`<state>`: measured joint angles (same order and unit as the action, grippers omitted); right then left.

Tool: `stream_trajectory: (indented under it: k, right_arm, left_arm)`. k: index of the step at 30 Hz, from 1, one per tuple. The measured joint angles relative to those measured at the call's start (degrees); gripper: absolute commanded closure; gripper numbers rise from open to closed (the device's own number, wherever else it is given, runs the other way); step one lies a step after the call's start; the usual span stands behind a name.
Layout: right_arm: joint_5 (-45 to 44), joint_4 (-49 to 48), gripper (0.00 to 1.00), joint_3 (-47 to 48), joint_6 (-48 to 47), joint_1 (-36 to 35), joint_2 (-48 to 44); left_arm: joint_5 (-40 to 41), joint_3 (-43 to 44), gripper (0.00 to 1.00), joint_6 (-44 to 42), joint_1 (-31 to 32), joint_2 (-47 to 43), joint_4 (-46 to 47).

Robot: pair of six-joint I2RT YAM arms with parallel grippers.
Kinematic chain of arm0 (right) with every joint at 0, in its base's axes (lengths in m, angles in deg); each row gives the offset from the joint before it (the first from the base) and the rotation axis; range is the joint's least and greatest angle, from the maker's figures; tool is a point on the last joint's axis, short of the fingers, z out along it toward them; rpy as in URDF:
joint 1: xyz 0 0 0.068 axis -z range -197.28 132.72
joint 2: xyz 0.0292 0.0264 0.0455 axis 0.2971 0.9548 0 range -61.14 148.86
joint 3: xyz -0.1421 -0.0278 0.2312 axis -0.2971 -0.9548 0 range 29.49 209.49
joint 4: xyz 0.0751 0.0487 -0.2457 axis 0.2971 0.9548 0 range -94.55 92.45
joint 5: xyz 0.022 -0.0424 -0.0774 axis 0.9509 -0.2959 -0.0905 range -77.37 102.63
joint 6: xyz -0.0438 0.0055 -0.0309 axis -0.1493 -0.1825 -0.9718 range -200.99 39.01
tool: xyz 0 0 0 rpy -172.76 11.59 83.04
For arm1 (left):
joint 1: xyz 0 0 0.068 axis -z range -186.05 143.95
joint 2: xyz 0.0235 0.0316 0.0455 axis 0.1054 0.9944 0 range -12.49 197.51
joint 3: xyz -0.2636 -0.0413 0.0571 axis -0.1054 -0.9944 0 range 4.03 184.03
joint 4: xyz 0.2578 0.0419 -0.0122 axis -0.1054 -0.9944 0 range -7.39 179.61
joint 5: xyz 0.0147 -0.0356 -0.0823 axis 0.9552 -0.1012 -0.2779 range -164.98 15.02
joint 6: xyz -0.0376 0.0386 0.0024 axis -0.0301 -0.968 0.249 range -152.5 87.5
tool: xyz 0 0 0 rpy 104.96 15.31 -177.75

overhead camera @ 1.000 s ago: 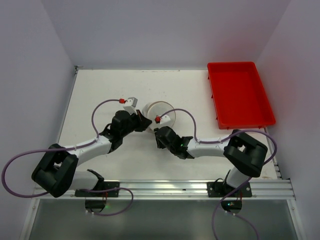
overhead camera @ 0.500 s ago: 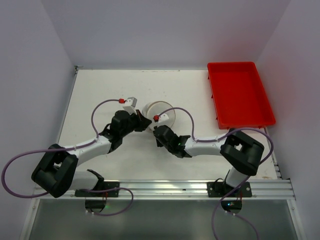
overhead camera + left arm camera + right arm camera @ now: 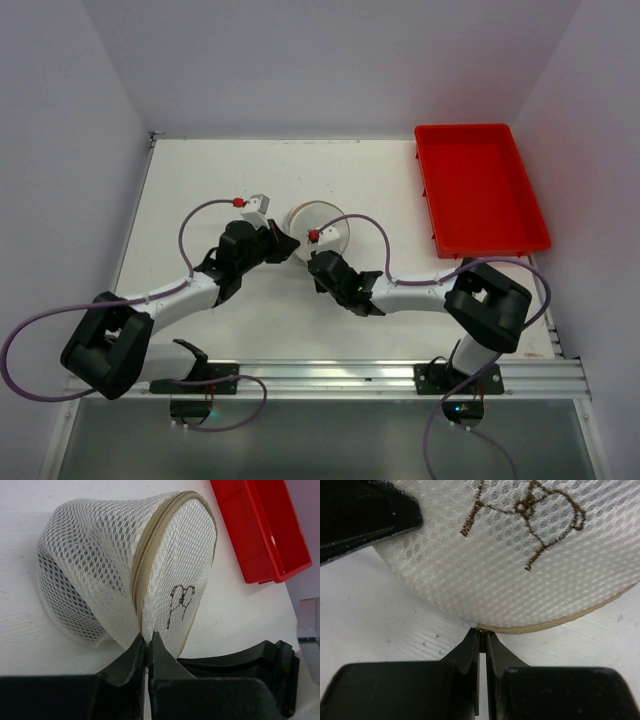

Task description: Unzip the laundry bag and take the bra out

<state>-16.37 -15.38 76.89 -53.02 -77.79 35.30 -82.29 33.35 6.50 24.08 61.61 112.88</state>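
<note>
The laundry bag [image 3: 318, 222] lies on its side on the counter [image 3: 200, 180]. Its round printed lid [image 3: 520, 565] is turned toward my right arm, and the zip [image 3: 145, 565] is closed along the stretch I can see. My left pincer [image 3: 146, 647] is pinched together on the mesh at the bag's near edge, right at the zip seam. My right pincer [image 3: 480, 640] is clamped on the zip pull at the lid's tan rim, just beside it. The red tray [image 3: 480, 190] sits well off to the bag's right.

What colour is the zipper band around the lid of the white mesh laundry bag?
The zipper band is beige, clearest in the left wrist view.
</note>
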Motion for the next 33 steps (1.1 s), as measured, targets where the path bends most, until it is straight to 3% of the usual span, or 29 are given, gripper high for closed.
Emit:
stream_trajectory:
  k: [11,24,26,27,28,30,33]
  right_arm:
    - [-1.38,3.61,1.0,-2.58,-6.36,1.75,-9.2]
    - [5.29,6.16,1.0,-2.58,-11.19,3.69,-12.24]
    - [6.25,6.1,1.0,-2.58,-11.15,3.76,-12.48]
    - [6.62,6.03,1.0,-2.58,-11.1,3.82,-12.59]
    - [7.32,5.92,1.0,-2.58,-10.88,3.87,-12.68]
    - [7.87,5.86,1.0,-2.58,-10.38,3.85,-12.81]
    - [7.98,5.88,1.0,-2.38,-8.96,3.8,-12.72]
  left_arm:
    - [-2.14,2.56,1.0,-0.83,-3.85,-2.27,-5.62]
    - [-8.79,17.0,0.99,-5.29,-5.97,7.91,-16.13]
    - [-9.46,19.12,0.82,-5.75,-6.05,9.35,-17.55]
    - [-9.86,20.35,0.54,-6.12,-6.05,10.16,-18.32]
    - [-10.12,21.59,0.45,-6.82,-6.08,10.95,-18.73]
    - [-10.49,23.87,0.33,-6.99,-6.27,12.13,-19.45]
    - [-10.1,24.15,0.24,-6.62,-6.64,11.3,-19.91]
